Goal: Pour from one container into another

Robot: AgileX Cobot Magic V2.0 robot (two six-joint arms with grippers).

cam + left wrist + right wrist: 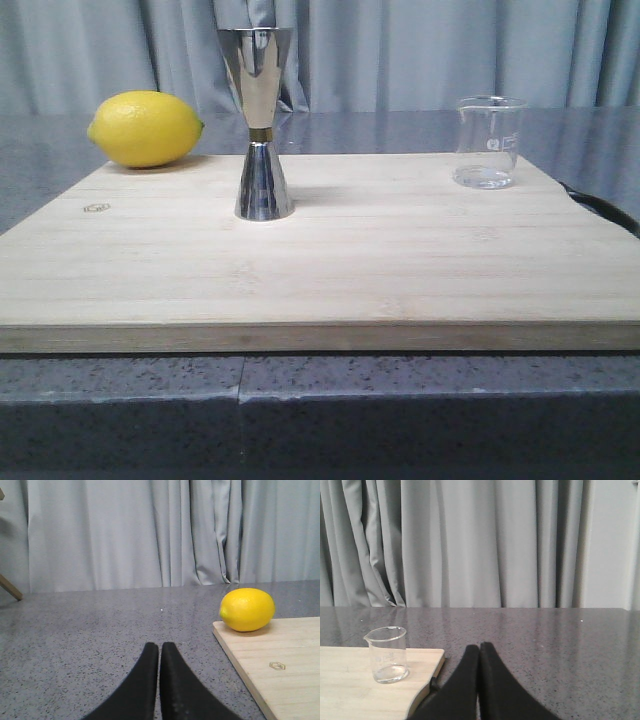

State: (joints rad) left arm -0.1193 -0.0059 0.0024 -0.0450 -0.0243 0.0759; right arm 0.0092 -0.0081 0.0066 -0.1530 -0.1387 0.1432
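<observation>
Jigger (262, 120) front view only; beaker (387, 654) also right wrist.

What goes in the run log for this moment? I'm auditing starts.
stage: pre-grasp | left gripper: shut | right gripper: shut | beaker: upright | jigger: upright

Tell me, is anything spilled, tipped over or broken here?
No, nothing stands out. The steel jigger and glass beaker both stand upright on the wooden board, the lemon rests at its far left corner, and no puddle shows.
</observation>
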